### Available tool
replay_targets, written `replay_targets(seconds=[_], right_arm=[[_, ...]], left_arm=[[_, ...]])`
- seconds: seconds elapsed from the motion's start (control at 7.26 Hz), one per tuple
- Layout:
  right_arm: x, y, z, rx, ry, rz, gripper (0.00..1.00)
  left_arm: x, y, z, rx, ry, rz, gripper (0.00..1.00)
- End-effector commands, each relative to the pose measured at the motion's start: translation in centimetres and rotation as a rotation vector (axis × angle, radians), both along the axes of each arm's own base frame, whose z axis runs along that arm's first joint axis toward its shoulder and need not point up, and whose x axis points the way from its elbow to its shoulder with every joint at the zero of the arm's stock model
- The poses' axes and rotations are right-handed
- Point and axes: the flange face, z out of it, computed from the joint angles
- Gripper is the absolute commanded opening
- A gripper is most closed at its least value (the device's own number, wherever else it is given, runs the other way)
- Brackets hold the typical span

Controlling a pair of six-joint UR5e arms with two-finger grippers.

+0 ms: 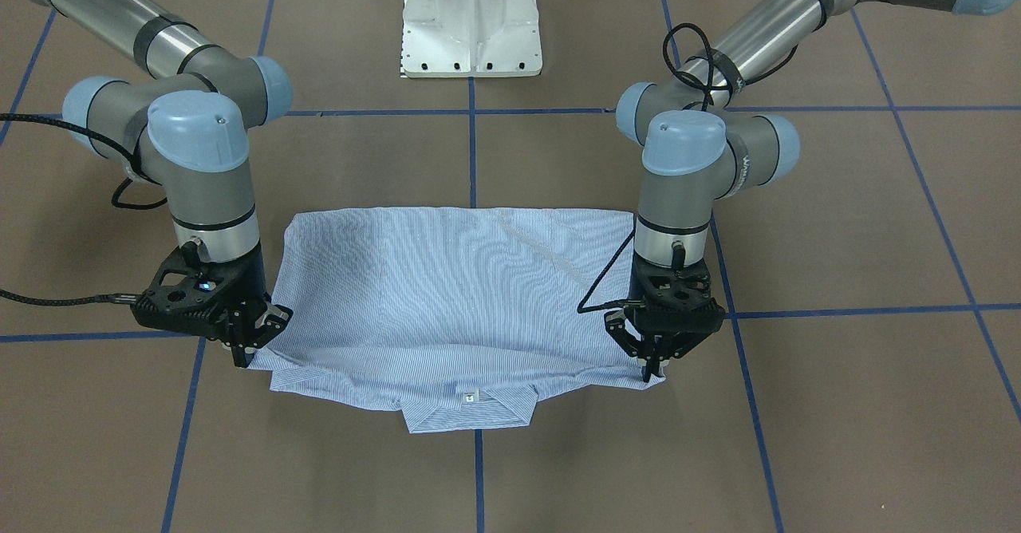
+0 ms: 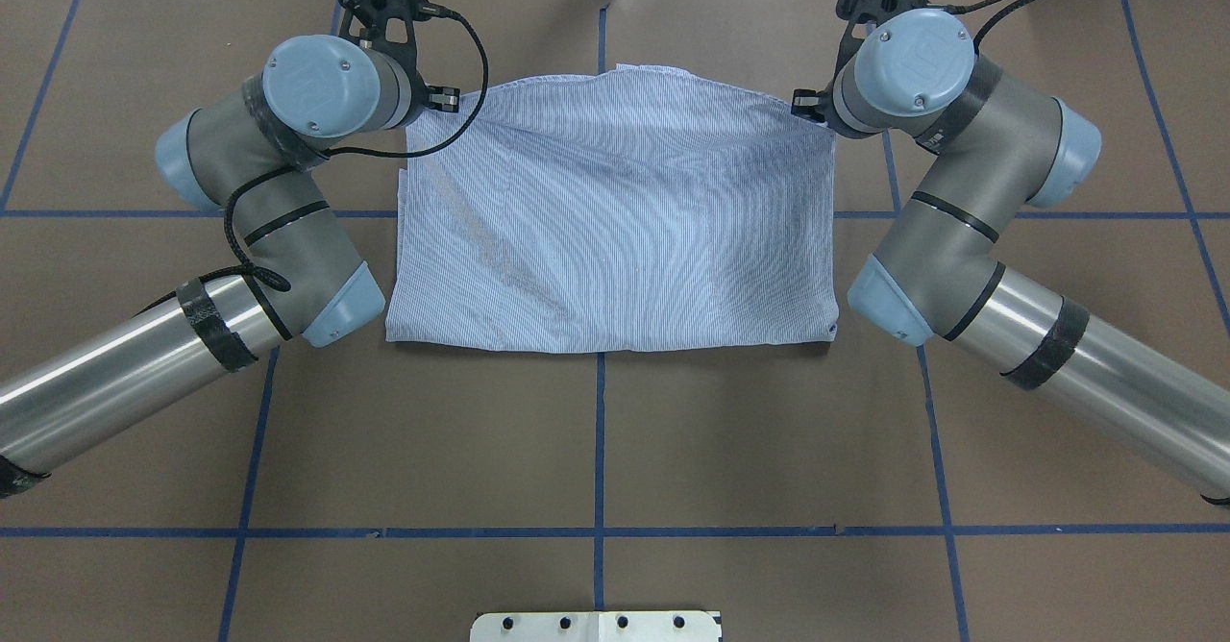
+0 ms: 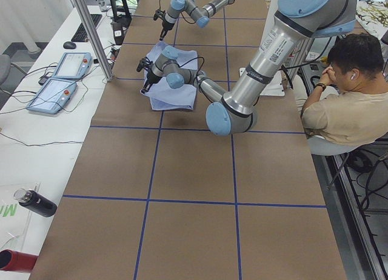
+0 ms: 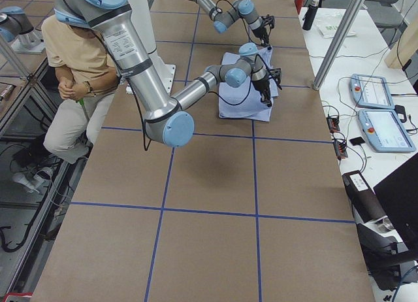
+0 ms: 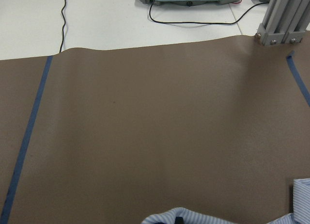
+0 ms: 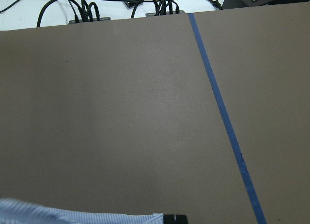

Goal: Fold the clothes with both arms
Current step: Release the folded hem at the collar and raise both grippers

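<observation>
Shirt point(image 1: 455, 294): lies mid-counter on the centre tape line, folded into a rough rectangle. The top layer is doubled over toward the collar point(image 1: 471, 415), which pokes out at the edge away from the robot. The white label point(image 1: 470, 395) is visible just inside it.

Left end effector point(image 1: 654, 367): fingers pinched together on the shirt's corner at the collar edge, wrist tilted.

Right end effector point(image 1: 241, 355): likewise closed on the opposite corner of the same edge. The cloth between the two sags slightly, showing a shadowed gap under the top layer.

Wrist cameras: only a sliver of striped cloth along the bottom edge, otherwise bare brown counter point(image 1: 837, 405) with blue tape grid.

White base point(image 1: 471, 22) sits beyond the shirt's folded edge. A person point(image 3: 345, 110) sits beside the counter on the robot's side.
</observation>
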Motion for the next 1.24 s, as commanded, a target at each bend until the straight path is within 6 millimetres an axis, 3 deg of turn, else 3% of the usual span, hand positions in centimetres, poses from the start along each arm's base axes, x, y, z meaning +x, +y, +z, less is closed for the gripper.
replay_targets(seconds=[0.0,0.14,0.28,0.55,0.69,0.83,1.1], right_arm=[[-0.7,-0.6,0.6,0.011,-0.016,-0.002,1.0],[1.0,-1.5,-0.1,-0.017,-0.065,-0.03,1.0],[3.5,-2.1,-1.1,-0.035,-0.122,-0.095,1.0],[7.2,-1.3,-1.6,0.005,-0.135,-0.128,1.0],[7.5,-0.9,-1.6,0.011,-0.138,-0.127,1.0],[7.7,-0.7,-2.0,0.017,-0.142,-0.126,1.0],[7.9,-0.6,-1.8,0.02,-0.137,-0.118,1.0]], left_arm=[[-0.3,0.4,1.5,0.02,0.007,0.008,0.99],[-1.2,1.0,2.3,0.069,0.075,0.075,1.0],[-3.5,0.3,2.1,0.073,0.128,0.197,1.0],[-4.5,2.8,3.0,0.065,0.158,0.239,1.0],[-4.9,5.5,4.2,0.062,0.166,0.26,1.0],[-4.4,9.8,5.1,0.026,0.223,0.275,1.0],[-2.1,16.9,7.0,-0.075,0.285,0.312,1.0]])
